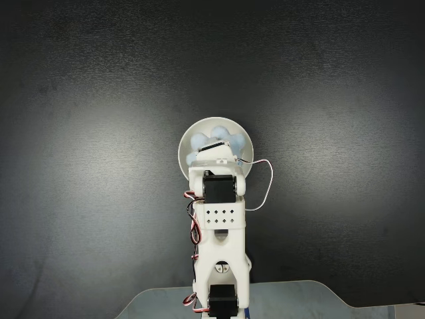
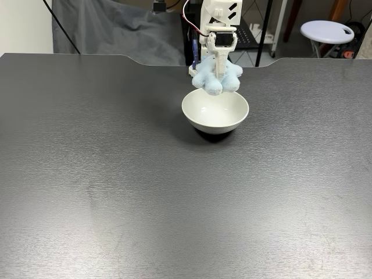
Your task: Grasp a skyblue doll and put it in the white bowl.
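dark table [image 2: 116, 174], grey cloth [image 2: 110, 29], white stool [image 2: 327, 30]

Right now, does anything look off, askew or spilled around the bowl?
Nothing stands out. The white bowl sits upright on the table, and the gripper holds the skyblue doll just above its rim.

Pale-blue lobed doll [image 2: 215, 79] held above glossy white bowl [image 2: 215, 119], upright

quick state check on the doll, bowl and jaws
skyblue doll: held off the table, hanging above the bowl's far rim, not yet inside
white bowl: upright on the table, empty
gripper: jaws partly open on the doll, above the bowl
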